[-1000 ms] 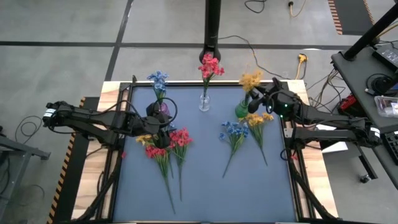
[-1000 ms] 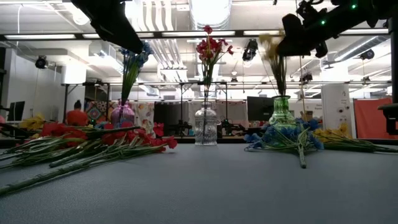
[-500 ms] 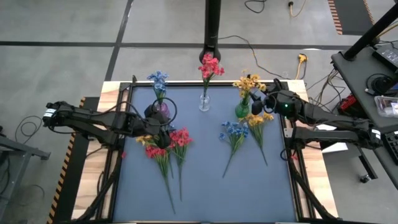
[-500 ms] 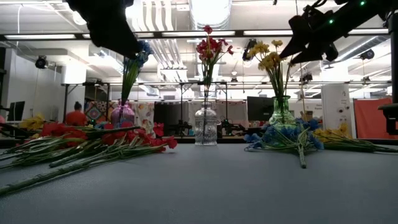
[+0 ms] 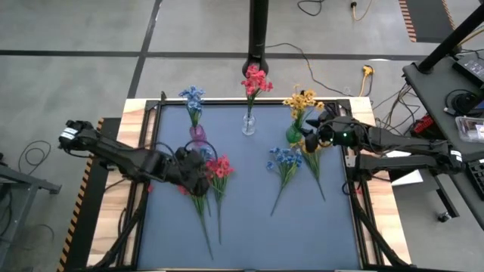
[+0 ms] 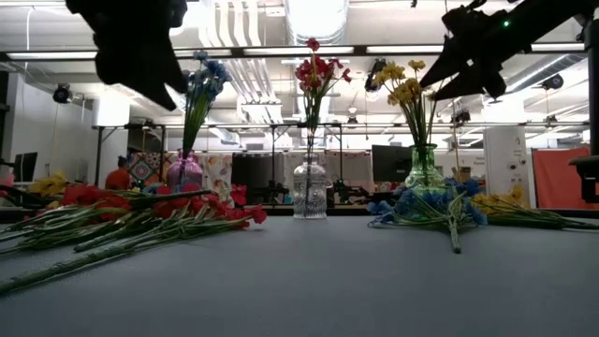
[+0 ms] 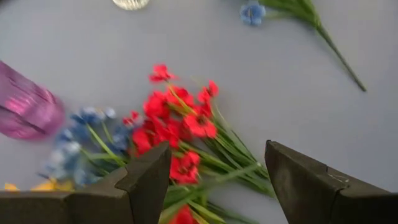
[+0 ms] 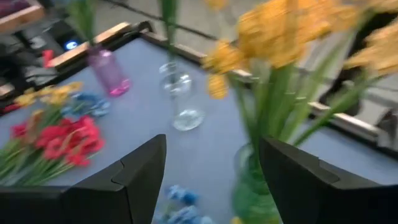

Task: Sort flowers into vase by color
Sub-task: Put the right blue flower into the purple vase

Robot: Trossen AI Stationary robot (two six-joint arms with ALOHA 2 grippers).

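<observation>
Left gripper (image 7: 214,180): jaws spread wide, holding nothing, poised over the red sprigs (image 5: 219,168) lying on the mat toward the near edge from the purple vase (image 5: 197,134). Right gripper (image 8: 211,177): jaws likewise wide apart and empty, hanging just beside the green vase (image 5: 293,134), on the far side of it from the purple vase.

Sorting judged roughly under half done. One sprig apparently standing in each container: blue blossoms (image 5: 192,96) in the purple vase, red blossoms (image 5: 255,78) in the clear vase (image 5: 248,125) to the right of the purple one, yellow blossoms (image 5: 301,100) in the green vase farther right again.

Left to place, all flat on the mat (image 5: 249,219): the red bunch near the purple vase, with a few yellow and blue heads mixed in beside it in the left wrist view; a blue sprig (image 5: 283,160) well to the right of the purple vase, below the clear one; yellow sprigs (image 5: 310,146) at the foot of the green vase. Exact count of loose stems not clear.
</observation>
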